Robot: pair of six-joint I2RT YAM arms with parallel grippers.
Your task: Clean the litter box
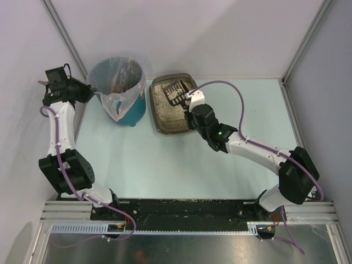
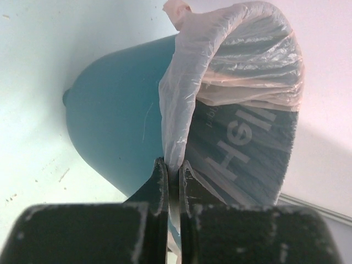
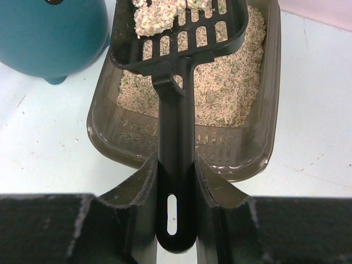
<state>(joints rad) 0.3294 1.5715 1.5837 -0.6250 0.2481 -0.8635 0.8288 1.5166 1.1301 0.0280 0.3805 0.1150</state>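
The grey-brown litter box (image 1: pixel 160 122) lies at the back centre with beige granules (image 3: pixel 231 88) inside. A black slotted scoop (image 3: pixel 181 38) hangs over the box (image 3: pixel 104 132) and carries a pale clump (image 3: pixel 157 16). My right gripper (image 3: pixel 176 165) is shut on the scoop's handle (image 3: pixel 176 126). In the top view this gripper (image 1: pixel 192 103) sits at the box's right rim, with the scoop (image 1: pixel 177 93) over the litter. My left gripper (image 2: pixel 173 168) is shut on a fold of the clear plastic liner (image 2: pixel 220 66) at the teal bin's left rim (image 1: pixel 94 91).
The round teal bin (image 1: pixel 131 110) with its liner (image 1: pixel 118 104) stands just left of the litter box, and its rounded side (image 3: pixel 49 33) shows in the right wrist view. Grey walls close in on the left, back and right. Scattered granules dot the table.
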